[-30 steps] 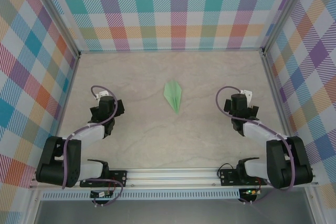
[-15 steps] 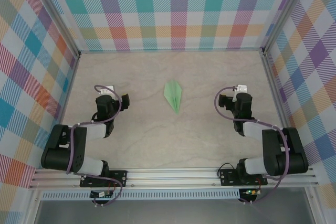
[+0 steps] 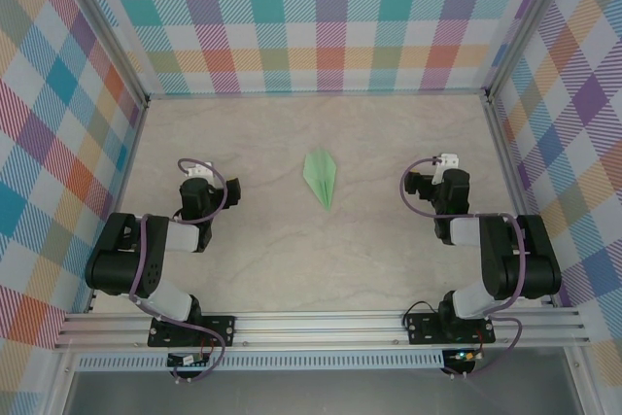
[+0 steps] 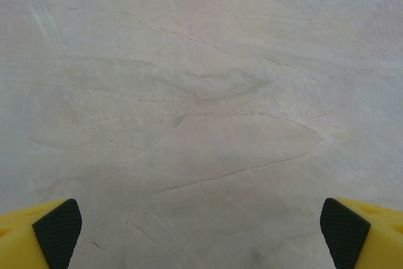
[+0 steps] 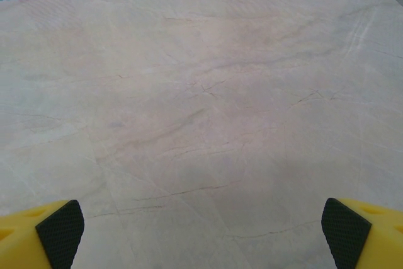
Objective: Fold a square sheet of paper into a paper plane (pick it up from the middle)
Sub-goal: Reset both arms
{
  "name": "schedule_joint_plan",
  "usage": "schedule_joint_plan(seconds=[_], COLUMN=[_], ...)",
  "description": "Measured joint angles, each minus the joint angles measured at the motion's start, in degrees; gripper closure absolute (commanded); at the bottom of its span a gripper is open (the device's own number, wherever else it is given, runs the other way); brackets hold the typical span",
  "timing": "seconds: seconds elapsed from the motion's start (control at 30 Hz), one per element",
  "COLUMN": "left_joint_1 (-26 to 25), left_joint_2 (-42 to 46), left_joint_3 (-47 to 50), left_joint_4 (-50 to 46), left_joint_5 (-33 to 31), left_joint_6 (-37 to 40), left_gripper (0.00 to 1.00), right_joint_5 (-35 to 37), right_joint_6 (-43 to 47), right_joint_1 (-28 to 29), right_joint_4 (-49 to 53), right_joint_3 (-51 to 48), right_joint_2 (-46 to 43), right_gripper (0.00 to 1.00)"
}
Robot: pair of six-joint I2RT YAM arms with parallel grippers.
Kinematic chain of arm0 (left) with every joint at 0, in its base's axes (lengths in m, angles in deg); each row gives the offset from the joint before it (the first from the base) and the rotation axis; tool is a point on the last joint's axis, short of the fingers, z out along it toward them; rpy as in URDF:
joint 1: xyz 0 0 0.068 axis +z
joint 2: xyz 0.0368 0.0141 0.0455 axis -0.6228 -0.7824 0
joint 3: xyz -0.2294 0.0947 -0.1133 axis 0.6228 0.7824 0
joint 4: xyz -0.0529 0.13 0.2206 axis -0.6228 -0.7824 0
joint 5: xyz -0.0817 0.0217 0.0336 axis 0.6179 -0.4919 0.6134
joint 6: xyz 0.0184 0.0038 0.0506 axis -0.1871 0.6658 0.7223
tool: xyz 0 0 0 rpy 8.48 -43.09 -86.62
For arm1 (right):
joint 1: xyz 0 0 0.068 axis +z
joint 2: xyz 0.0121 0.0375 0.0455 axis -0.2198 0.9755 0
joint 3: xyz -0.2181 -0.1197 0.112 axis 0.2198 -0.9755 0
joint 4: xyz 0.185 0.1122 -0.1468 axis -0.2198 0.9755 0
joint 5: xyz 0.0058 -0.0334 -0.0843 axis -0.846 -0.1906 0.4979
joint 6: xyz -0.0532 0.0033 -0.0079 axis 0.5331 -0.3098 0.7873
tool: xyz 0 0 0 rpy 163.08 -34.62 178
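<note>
The paper plane, the pale green sheet folded into a slim dart with a central crease, lies flat on the middle of the table with its sharp tip toward the near side. My left gripper rests low, well to the plane's left, open, and its yellow fingers with black pads stand wide over bare table. Well to the plane's right my right gripper is open too, its pads far apart with nothing between them. Neither gripper touches the paper.
The marbled beige table is closed in by plaid walls at the back and both sides. An aluminium rail with both arm bases runs along the near edge.
Both arms have moved a little toward the back of the table, wrists still low. The grippers stayed open. The paper plane has not moved.
</note>
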Motion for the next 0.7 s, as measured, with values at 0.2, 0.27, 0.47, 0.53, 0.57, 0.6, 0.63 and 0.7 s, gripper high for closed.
schedule_joint_plan(seconds=[0.2, 0.27, 0.47, 0.53, 0.57, 0.6, 0.63, 0.7], left_joint_1=[0.0, 0.0, 0.0, 0.0, 0.0, 0.0, 0.0, 0.0], left_joint_2=[0.0, 0.0, 0.0, 0.0, 0.0, 0.0, 0.0, 0.0], left_joint_3=[-0.5, -0.5, -0.6, -0.6, -0.7, -0.7, -0.8, -1.0], left_joint_4=[0.0, 0.0, 0.0, 0.0, 0.0, 0.0, -0.1, -0.2], left_joint_5=[0.5, 0.5, 1.3, 1.8, 2.0, 2.0, 2.2, 2.3], left_joint_6=[0.1, 0.2, 0.7, 1.0, 1.1, 1.1, 1.1, 1.1], left_gripper=[0.00, 0.00, 0.00, 0.00, 0.00, 0.00, 0.00, 0.00], right_joint_5=[-0.5, -0.6, -0.6, -0.6, -0.6, -0.7, -0.6, -0.7], right_joint_6=[0.0, 0.0, 0.0, 0.0, 0.0, 0.0, 0.0, 0.0], right_joint_1=[0.0, 0.0, 0.0, 0.0, 0.0, 0.0, 0.0, 0.0], right_joint_4=[-0.9, -1.0, -1.2, -1.2, -1.2, -1.2, -1.2, -1.2], right_joint_3=[0.0, 0.0, 0.0, 0.0, 0.0, 0.0, 0.0, 0.0], right_joint_2=[0.0, 0.0, 0.0, 0.0, 0.0, 0.0, 0.0, 0.0], right_gripper=[0.00, 0.00, 0.00, 0.00, 0.00, 0.00, 0.00, 0.00])
